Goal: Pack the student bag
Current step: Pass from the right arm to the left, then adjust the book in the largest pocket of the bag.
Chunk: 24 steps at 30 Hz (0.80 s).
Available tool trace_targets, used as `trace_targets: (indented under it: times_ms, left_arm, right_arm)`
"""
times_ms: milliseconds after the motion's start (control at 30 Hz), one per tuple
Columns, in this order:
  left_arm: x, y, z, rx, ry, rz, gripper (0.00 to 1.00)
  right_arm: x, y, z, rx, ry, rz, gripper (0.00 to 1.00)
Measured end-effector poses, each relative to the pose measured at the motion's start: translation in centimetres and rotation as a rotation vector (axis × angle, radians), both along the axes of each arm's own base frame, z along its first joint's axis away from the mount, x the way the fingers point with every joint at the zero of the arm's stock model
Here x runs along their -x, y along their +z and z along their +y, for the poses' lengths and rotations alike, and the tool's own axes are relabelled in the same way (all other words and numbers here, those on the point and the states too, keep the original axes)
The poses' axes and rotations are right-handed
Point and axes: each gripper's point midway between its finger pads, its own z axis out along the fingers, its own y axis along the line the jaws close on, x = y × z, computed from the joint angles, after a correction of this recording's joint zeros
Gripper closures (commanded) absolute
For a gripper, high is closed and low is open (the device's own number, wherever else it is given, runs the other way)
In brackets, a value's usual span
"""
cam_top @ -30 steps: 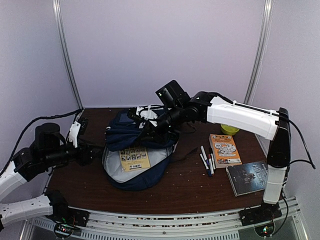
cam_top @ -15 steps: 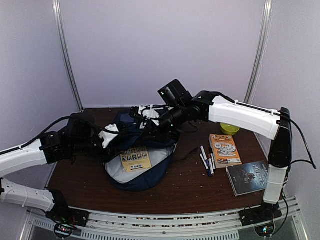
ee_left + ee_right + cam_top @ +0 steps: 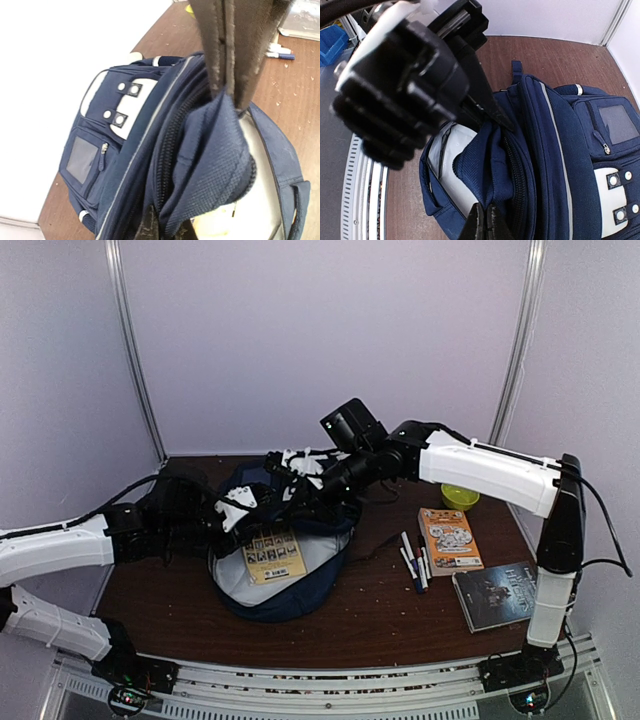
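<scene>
The student bag (image 3: 285, 598) lies open at the table's middle-left, its light lining up and a yellow book (image 3: 270, 556) inside. My left gripper (image 3: 263, 503) is shut on the bag's navy flap edge; in the left wrist view (image 3: 165, 231) the fabric sits pinched between its fingers. My right gripper (image 3: 300, 497) is shut on the same flap from the opposite side, as the right wrist view (image 3: 484, 223) shows. The two grippers hold the flap (image 3: 215, 150) raised between them. The bag's front pockets with white patches (image 3: 120, 102) face the back wall.
To the right of the bag lie several markers (image 3: 413, 560), an orange book (image 3: 449, 540) and a dark book (image 3: 497, 595). A green bowl (image 3: 459, 498) stands at the back right. The bag's dark strap (image 3: 375, 545) trails toward the markers.
My left arm swung in from the table's left edge to the bag and shut on the flap. My right gripper kept its hold, barely moving.
</scene>
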Motion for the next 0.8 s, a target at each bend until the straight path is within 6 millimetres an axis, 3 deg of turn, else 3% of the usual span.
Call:
trace_targets:
  times_ms: [100,200,333,433,533,633,800]
  left_arm:
    - [-0.4,0.2,0.3,0.014,0.047,-0.003,1.00]
    - [-0.6,0.2,1.0,0.035,0.108,0.022,1.00]
    - [-0.3,0.4,1.9,0.100,0.190,0.079,1.00]
    - [-0.1,0.9,2.3,0.168,0.239,0.123,1.00]
    - [0.1,1.2,2.4,0.222,0.270,0.154,1.00]
    - [0.1,1.2,2.4,0.254,0.290,0.180,1.00]
    - [0.2,2.4,2.2,0.288,0.302,0.211,1.00]
  right_arm:
    - [0.1,0.4,-0.3,-0.004,-0.001,-0.003,0.66]
    - [1.2,2.0,-1.0,-0.023,0.031,-0.051,0.61]
    - [4.4,4.2,-2.4,-0.034,0.102,-0.125,0.78]
    - [7.7,4.5,-1.8,-0.027,0.196,-0.180,0.87]
    - [10.3,2.8,-0.9,0.016,0.284,-0.210,0.90]
    - [12.1,-0.6,0.5,0.089,0.344,-0.235,0.92]
    - [11.7,-6.5,2.5,0.211,0.331,-0.283,0.87]
